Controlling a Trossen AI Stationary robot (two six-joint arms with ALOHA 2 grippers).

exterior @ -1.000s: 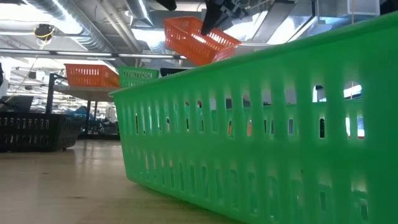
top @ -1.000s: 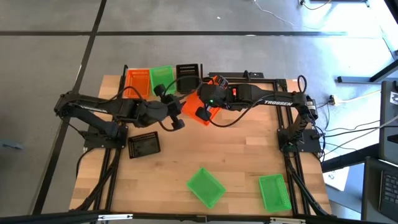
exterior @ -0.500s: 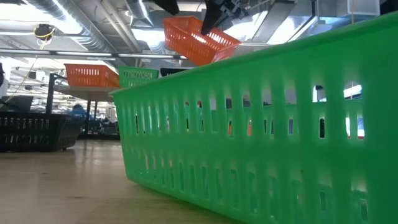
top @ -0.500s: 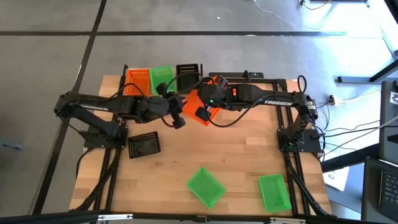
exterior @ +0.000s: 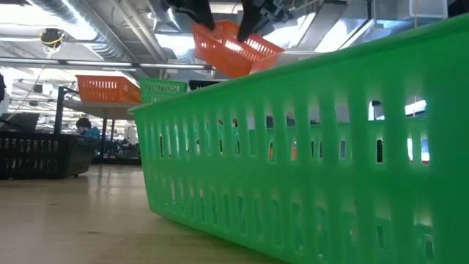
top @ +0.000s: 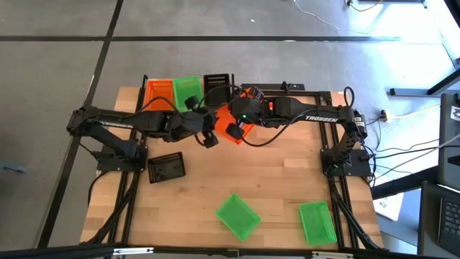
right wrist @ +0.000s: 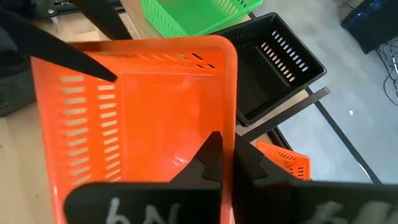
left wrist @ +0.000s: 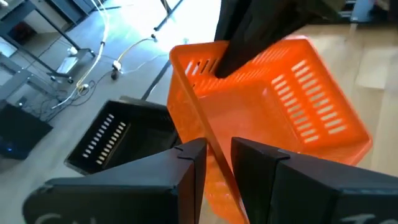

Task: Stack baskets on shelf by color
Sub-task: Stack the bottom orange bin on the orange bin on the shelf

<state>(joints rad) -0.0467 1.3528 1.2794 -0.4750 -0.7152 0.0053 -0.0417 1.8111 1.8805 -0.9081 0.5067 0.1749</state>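
An orange basket (top: 223, 117) hangs tilted in the air near the table's far edge, and my right gripper (right wrist: 231, 149) is shut on it. My left gripper (left wrist: 217, 149) is open, its fingers on either side of that basket's adjoining wall (left wrist: 211, 134). On the shelf (right wrist: 281, 117) at the far edge stand an orange basket (top: 159, 92), a green one (top: 187, 89) and a black one (top: 218, 85). A black basket (top: 167, 167) and two green baskets (top: 238, 214) (top: 317, 221) rest on the table. My right gripper pinches one wall of the orange basket at its rim (right wrist: 229, 127), one finger inside the basket and one outside. The basket is lifted clear of the table and hangs tilted (exterior: 231, 48). My left gripper has the adjoining wall between its open fingers; whether they touch it I cannot tell.
The near green basket (exterior: 315, 161) fills much of the low view. Another orange piece (right wrist: 283, 162) shows below the held basket, beside the shelf. Bare tabletop (top: 273, 180) lies between the arms and the near baskets.
My left gripper has moved toward the table's right and far edge, up to the held orange basket, and its fingers now stand around the basket's wall. The basket has stayed where it was.
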